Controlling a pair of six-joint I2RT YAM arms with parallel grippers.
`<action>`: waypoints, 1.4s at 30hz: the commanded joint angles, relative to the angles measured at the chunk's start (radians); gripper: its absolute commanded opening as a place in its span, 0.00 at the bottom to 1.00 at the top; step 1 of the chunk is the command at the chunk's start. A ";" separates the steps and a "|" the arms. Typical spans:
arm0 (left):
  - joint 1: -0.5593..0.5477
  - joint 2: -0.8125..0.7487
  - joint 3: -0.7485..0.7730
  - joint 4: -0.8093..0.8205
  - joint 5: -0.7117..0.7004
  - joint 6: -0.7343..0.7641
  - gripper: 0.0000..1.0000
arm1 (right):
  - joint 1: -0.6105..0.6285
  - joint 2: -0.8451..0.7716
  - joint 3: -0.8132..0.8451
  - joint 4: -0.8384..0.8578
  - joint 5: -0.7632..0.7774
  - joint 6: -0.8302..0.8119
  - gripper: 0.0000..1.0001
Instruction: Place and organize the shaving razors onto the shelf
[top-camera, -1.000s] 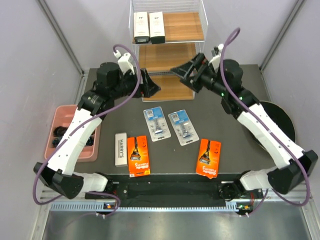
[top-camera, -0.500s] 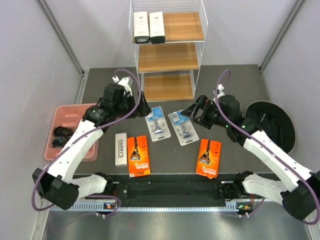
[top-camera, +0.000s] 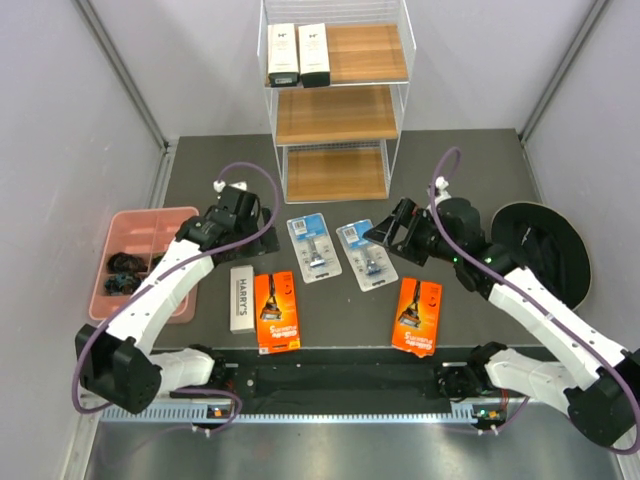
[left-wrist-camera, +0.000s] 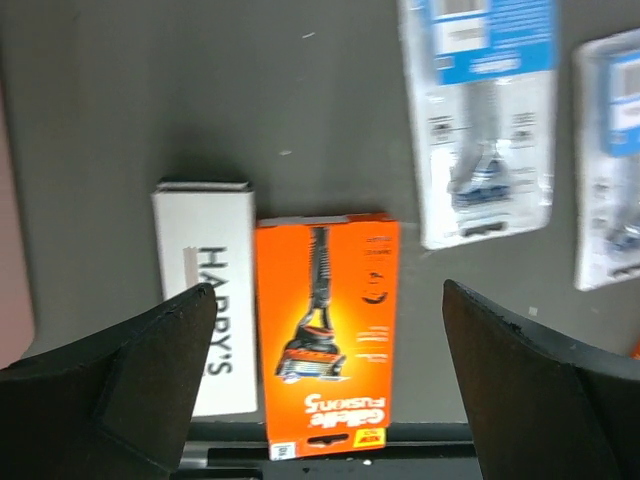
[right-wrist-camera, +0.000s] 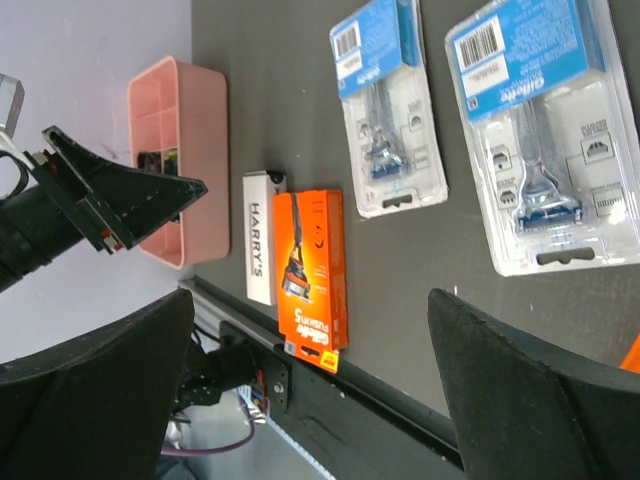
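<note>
The shelf stands at the back, with two white boxes side by side on the left of its top tier. On the table lie a HARRY'S box, an orange card, two blue-clear blister packs and a second orange card. My left gripper is open and empty, hovering above the HARRY'S box and the orange card. My right gripper is open and empty over the right blue pack.
A pink compartment tray with small dark items sits at the left edge. A black round disc lies at the right. The shelf's middle and bottom tiers are bare. The near orange card overhangs the table's front rail.
Both arms have drawn back from the shelf and come down over the table. The left gripper moved toward the HARRY'S box, the right toward the right blue pack. No pack has moved.
</note>
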 joint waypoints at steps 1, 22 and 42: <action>0.069 0.015 -0.044 -0.065 -0.074 -0.044 0.99 | 0.017 -0.002 -0.027 0.044 -0.013 0.010 0.99; 0.286 0.250 -0.144 -0.044 0.206 0.042 0.95 | 0.023 0.022 -0.092 0.104 -0.048 0.045 0.99; 0.309 0.321 -0.192 0.033 0.169 0.017 0.75 | 0.023 0.027 -0.126 0.124 -0.058 0.062 0.99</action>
